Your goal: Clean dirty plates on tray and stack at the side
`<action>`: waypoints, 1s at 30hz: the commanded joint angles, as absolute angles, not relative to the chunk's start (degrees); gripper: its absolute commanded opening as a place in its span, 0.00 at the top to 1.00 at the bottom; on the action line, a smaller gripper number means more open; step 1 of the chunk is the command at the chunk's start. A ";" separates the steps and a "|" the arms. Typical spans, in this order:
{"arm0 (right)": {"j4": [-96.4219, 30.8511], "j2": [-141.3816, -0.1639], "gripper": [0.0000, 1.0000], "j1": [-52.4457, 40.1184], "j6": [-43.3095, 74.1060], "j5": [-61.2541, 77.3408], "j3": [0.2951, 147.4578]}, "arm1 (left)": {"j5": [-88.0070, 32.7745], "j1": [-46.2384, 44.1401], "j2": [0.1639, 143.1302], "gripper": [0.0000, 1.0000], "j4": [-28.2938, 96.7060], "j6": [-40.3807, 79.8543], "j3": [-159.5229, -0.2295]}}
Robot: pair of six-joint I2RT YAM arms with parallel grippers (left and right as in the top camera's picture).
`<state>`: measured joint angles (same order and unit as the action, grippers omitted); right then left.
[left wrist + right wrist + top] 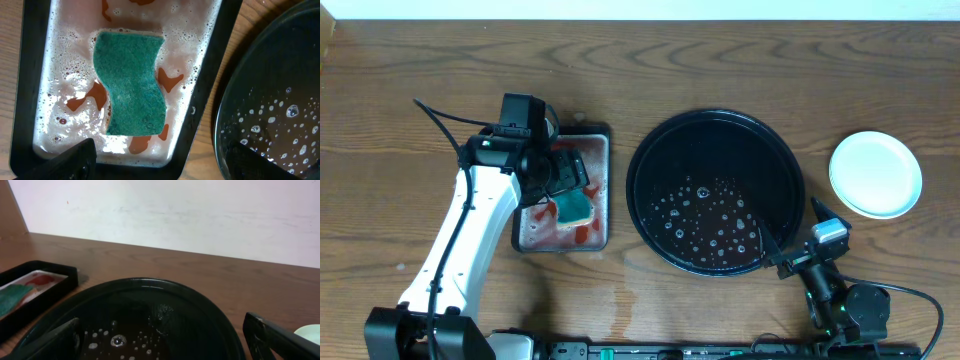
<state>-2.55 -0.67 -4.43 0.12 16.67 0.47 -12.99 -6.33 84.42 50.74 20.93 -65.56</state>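
Note:
The round black tray [650, 190] holds only water drops and suds; no plate lies on it. It also fills the lower half of the right wrist view as the tray [150, 300]. A white plate [875, 173] rests on the bare wood to the tray's right; I cannot tell whether others lie under it. Its edge, the plate [311, 331], peeks in at the right. My left gripper [568, 185] hangs open over the green sponge [131, 85], holding nothing. My right gripper [790, 232] stands open at the tray's lower right rim, also holding nothing.
The sponge lies in a rectangular black-rimmed dish [600, 140] of red-stained suds, left of the tray. The dish [220, 70] nearly touches the tray's rim [225, 115]. A wet patch [630, 300] marks the wood in front.

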 commanded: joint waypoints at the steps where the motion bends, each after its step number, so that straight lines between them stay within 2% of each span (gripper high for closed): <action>1: -2.74 -0.30 0.01 -4.82 -0.73 16.56 0.32 | -12.84 -6.39 82.39 0.17 50.85 20.58 -65.14; 8: -2.74 -0.30 0.01 -4.82 -0.73 16.56 0.32 | -7.60 -7.99 66.70 0.17 49.12 17.41 -55.88; 15: -2.74 -0.30 0.01 -4.82 -0.73 16.56 0.32 | -7.27 -6.94 42.35 0.17 23.86 17.41 -35.92; 19: -2.74 -0.30 0.01 -4.82 -0.73 16.56 0.32 | -7.68 -5.72 29.34 0.17 14.33 17.37 -24.58; 30: -2.74 -0.30 0.01 -4.82 -0.73 16.56 0.30 | -2.96 -0.49 4.36 0.17 8.23 17.32 -11.00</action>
<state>-2.59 -0.67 -4.43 0.12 16.67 0.45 -6.26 -1.48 8.49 8.84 18.09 -12.73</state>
